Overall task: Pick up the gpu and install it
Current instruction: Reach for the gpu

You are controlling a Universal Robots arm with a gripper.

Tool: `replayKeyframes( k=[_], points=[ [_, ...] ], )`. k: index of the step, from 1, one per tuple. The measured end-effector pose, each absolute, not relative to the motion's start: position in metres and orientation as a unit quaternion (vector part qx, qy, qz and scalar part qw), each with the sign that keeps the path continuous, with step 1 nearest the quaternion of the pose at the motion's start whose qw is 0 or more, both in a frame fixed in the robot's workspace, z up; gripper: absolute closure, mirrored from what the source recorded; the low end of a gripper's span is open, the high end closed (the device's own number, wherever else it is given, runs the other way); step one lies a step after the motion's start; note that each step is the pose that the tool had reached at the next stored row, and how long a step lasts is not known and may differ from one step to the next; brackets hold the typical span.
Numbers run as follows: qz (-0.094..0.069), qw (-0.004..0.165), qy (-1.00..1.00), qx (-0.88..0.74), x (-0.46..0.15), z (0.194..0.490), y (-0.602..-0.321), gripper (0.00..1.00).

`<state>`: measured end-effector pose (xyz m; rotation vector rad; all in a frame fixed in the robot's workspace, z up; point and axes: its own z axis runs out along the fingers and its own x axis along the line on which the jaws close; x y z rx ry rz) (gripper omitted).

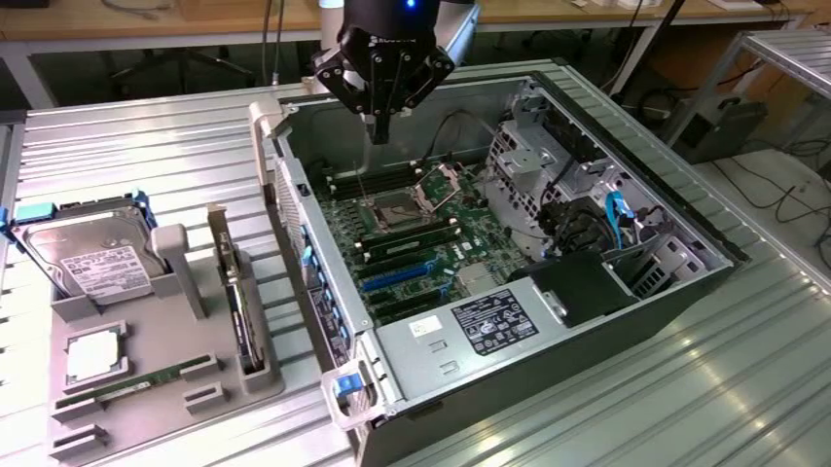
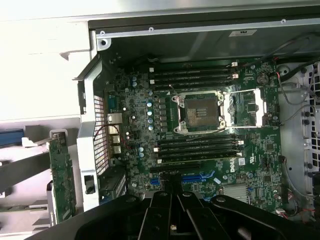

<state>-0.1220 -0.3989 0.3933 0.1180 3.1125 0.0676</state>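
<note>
So the pincer (image 1: pixel 379 134) is hanging above the open PC case (image 1: pixel 645 165), over the far end of the motherboard (image 1: pixel 415 243) near the CPU socket (image 1: pixel 389 206). Its two fingers look clenched together with nothing between them. From the wrist view the pincer (image 2: pixel 172 182) looks straight down at the board, with the bare socket (image 2: pixel 200 112) and the memory slots on both sides of it. The gpu (image 1: pixel 240 311) isn't in the case: it's standing on its edge in a slot of the grey tray (image 1: pixel 156 360), just beside the case on the exterior view's left, well apart from the pincer. The wrist view catches it as a green card (image 2: pixel 62 175) just outside the case wall. Same tray also holds a hard drive (image 1: pixel 97 263), a CPU (image 1: pixel 93 355) and a RAM stick (image 1: pixel 136 377). Everything sits on a ribbed metal table (image 1: pixel 130 146).
</note>
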Motion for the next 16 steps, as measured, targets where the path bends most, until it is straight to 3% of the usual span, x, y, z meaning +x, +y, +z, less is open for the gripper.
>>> replayKeyframes(
  k=[7, 16],
  points=[
    [0.022, 0.013, 0.999, 0.038, -0.124, 0.393, -0.401, 0.89],
    [0.022, 0.013, 0.999, 0.038, -0.150, 0.393, -0.425, 0.89]
  ],
)
